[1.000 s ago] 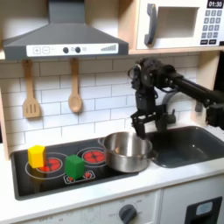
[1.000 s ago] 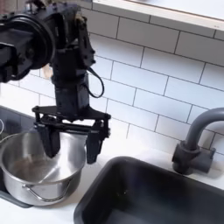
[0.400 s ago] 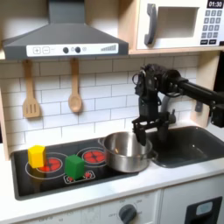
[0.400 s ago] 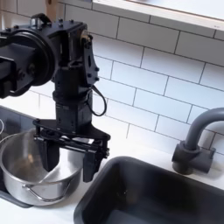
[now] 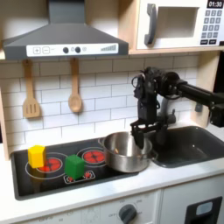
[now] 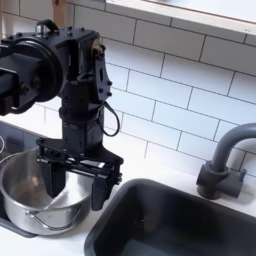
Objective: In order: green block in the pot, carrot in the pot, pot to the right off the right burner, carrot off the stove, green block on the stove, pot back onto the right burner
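A shiny round stainless-steel pot [image 5: 128, 151] sits at the right end of the glossy black cooktop [image 5: 52, 177], with the black arm's gripper [image 5: 145, 134] hanging spread just above its right rim. A small bright green cube [image 5: 75, 166] and a yellow block [image 5: 37, 157] stand on the cooktop to the first exterior view's left of the pot. The dark grey sink basin [image 5: 188, 143] lies to the right.

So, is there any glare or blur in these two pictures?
In the first exterior view, all is a little soft, and the stove gives glossy reflections. In the second exterior view, the pot shows bright glare, and the gripper is sharp enough to see its open jaws.
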`<action>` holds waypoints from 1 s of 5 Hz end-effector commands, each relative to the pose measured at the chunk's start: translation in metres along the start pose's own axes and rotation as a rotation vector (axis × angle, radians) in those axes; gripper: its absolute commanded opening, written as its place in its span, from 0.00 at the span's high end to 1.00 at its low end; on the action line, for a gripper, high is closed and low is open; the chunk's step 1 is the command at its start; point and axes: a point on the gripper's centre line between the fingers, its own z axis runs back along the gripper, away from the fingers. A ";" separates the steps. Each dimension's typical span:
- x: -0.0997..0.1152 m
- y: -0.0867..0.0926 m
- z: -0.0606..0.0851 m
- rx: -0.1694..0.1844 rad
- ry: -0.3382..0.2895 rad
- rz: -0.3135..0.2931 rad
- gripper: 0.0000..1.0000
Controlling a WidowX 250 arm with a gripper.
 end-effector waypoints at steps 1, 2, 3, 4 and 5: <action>0.002 0.002 -0.013 0.040 0.019 -0.024 0.00; 0.004 0.006 -0.014 0.041 0.019 -0.019 0.00; 0.004 0.008 -0.016 0.038 0.028 -0.018 0.57; 0.003 0.009 -0.017 0.048 0.026 -0.014 1.00; 0.004 0.009 -0.014 0.043 0.012 -0.022 1.00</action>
